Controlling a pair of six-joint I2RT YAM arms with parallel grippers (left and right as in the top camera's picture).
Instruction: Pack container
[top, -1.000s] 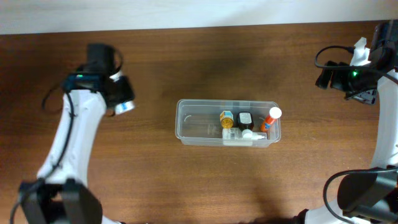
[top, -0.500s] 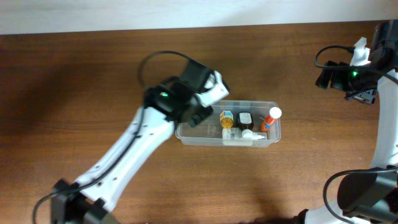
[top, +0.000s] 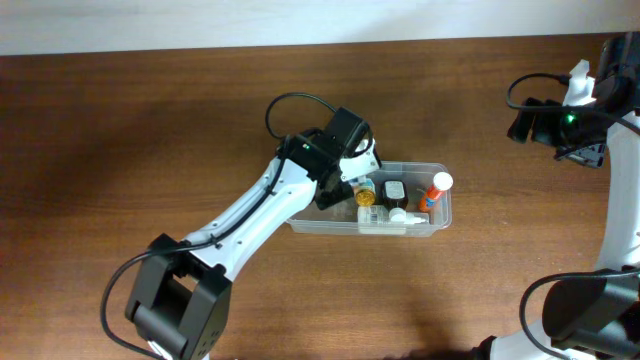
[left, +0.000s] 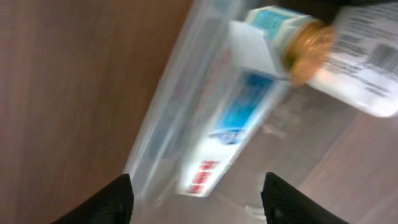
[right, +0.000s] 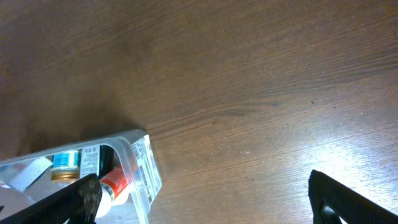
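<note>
The clear container (top: 296, 215) sits mid-table and holds an amber bottle (top: 365, 190), a black bottle (top: 394, 190), an orange tube (top: 435, 190) and a white bottle (top: 385, 217). My left gripper (top: 350, 178) hangs over its left half. In the left wrist view my left gripper (left: 202, 205) is open, fingers wide apart, above a white box with blue and red print (left: 230, 130) lying inside the container (left: 168, 106) beside the amber bottle (left: 298, 37). My right gripper (top: 528, 122) is open and empty at the far right, well away from the container (right: 142, 165).
The brown wooden table (top: 150, 90) runs to a pale wall at the back. My left arm lies diagonally across the table's middle left. Bare wood (right: 267, 93) fills most of the right wrist view.
My left arm swung from the far left to over the container's left half, carrying the white box. Its jaws are now open with the box lying in the container. The right arm is still.
</note>
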